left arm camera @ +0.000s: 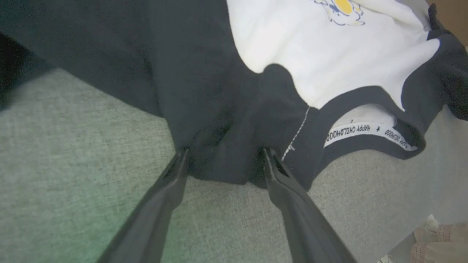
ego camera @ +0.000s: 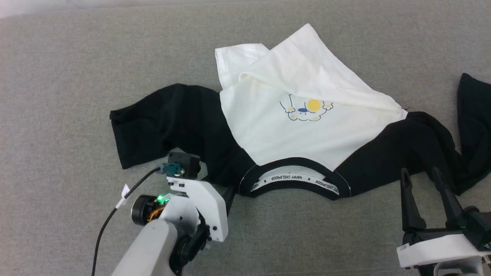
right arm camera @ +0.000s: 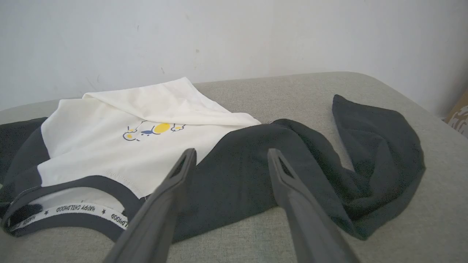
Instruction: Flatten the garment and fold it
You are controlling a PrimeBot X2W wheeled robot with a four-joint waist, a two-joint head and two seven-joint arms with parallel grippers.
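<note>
The left end effector (left arm camera: 225,157) stands with its fingers spread wide. A raised fold of black cloth lies between the tips without being pinched, at the shoulder just beside the collar (ego camera: 291,161). That spot looks chosen as a handle: a grip there could draw the shoulder out flat.

The right end effector (right arm camera: 231,155) is also spread and holds nothing. It is poised just short of the black cloth at the other shoulder, likely as the matching grip point.

The garment (ego camera: 268,126) lies on the grey padded surface (ego camera: 76,76), collar toward both end effectors, so the lettered neck tape (ego camera: 295,177) is nearest. Beyond the left end effector the left-hand sleeve (ego camera: 153,119) spreads fairly flat. Beyond the right one the right-hand sleeve (ego camera: 406,142) is bunched, and its end doubles back away from it.

Farther still is the chest print (ego camera: 307,109), then a white flap (ego camera: 303,61) folded over the body. Flattening seems unfinished and folding not begun.

In the head view the left fingers are hidden by their own wrist mount, and the right-hand sleeve's end is cut by the frame edge. The flap covers the hem and whatever lies under it. Pale shapes at the corner of the left wrist view are too blurred to name.
</note>
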